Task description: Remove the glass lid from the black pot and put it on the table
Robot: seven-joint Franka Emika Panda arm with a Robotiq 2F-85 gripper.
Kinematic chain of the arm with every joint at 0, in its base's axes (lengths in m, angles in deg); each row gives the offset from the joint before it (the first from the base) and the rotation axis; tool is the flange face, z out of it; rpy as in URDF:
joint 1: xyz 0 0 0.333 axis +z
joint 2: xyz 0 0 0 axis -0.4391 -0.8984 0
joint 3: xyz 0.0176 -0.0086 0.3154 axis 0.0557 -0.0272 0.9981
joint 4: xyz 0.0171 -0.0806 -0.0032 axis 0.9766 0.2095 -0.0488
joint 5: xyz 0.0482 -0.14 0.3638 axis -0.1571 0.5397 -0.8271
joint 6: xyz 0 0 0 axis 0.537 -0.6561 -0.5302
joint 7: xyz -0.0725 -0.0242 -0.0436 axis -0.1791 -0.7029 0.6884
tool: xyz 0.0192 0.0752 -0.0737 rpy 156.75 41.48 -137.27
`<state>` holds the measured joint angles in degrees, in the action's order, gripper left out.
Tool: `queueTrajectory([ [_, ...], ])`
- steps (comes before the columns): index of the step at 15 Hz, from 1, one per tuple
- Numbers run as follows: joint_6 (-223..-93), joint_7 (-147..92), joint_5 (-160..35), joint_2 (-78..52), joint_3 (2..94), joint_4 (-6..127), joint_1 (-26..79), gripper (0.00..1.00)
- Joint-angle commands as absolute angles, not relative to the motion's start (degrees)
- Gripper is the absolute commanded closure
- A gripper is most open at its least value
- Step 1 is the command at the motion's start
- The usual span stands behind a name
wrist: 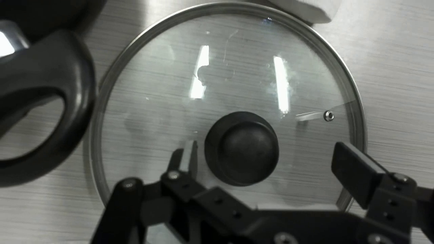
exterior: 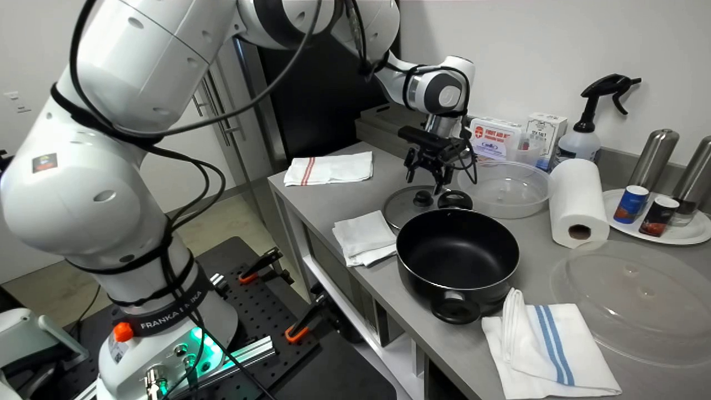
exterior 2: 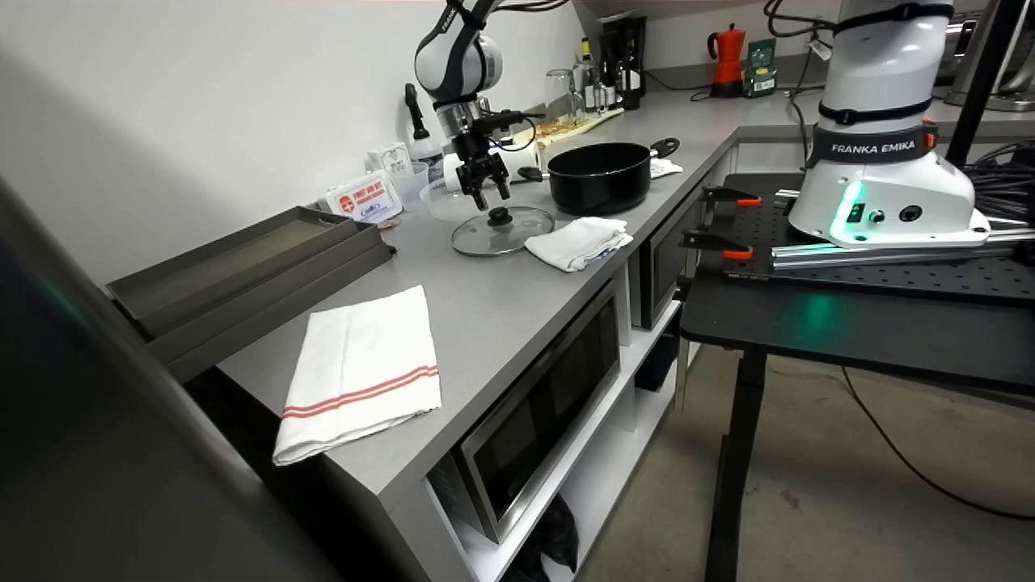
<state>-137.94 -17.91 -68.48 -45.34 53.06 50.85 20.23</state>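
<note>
On the table (exterior 2: 465,311) lies the glass lid (wrist: 152,101), flat, knob (wrist: 249,152) up, end effector (exterior 2: 494,202) above, fingers apart.

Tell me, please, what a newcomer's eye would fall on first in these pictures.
Probably the large white robot arm, filling the left of an exterior view, with a green glow at its base. Next might come the lidless black pot on the grey table. The wrist view then draws the eye to the glass lid beside that pot, with open fingers appearing on either side of its black knob.
</note>
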Motion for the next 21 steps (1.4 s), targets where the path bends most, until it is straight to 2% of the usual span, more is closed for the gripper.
queueTrajectory([
  [1,-139.4,-15.3,-69.3,-40.6,53.8,56.4,20.1,0.00],
  [15,-139.7,-5.1,-69.4,-22.2,56.4,74.5,20.5,0.00],
  [16,-137.9,-7.1,-68.8,-26.3,55.6,69.4,21.1,0.00],
  [21,-138.0,-6.4,-68.8,-23.5,55.6,72.5,21.2,0.00],
])
